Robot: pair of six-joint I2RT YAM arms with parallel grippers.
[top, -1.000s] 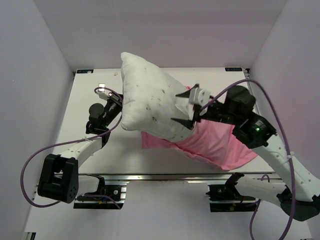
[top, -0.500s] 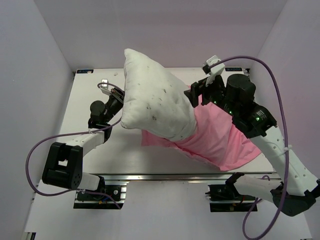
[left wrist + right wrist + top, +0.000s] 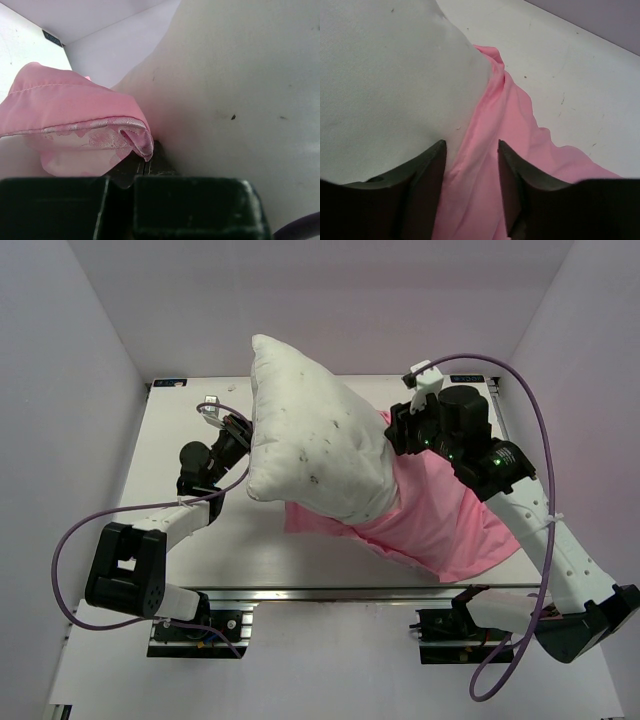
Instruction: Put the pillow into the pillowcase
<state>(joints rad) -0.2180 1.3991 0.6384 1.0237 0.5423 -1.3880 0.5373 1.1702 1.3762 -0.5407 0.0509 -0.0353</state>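
Note:
The white speckled pillow (image 3: 310,440) stands tilted, its lower end resting in the mouth of the pink pillowcase (image 3: 440,520), which lies spread toward the right front. My left gripper (image 3: 238,430) sits against the pillow's left edge. In the left wrist view it (image 3: 145,160) is shut, with the pillowcase hem (image 3: 135,137) pinched at its tips and the pillow (image 3: 240,90) beside it. My right gripper (image 3: 397,430) is at the pillow's right side. In the right wrist view it (image 3: 470,150) is open, straddling a fold of pillowcase (image 3: 490,200) next to the pillow (image 3: 385,85).
White walls enclose the table (image 3: 180,530) at the back, left and right. Purple cables (image 3: 540,470) loop from both arms. The arm bases and a metal rail (image 3: 340,592) run along the near edge.
My right gripper has swung from the pillow's front to its right side, turned downward, and its jaws have narrowed. The pillow has shifted slightly right. The left gripper stays shut.

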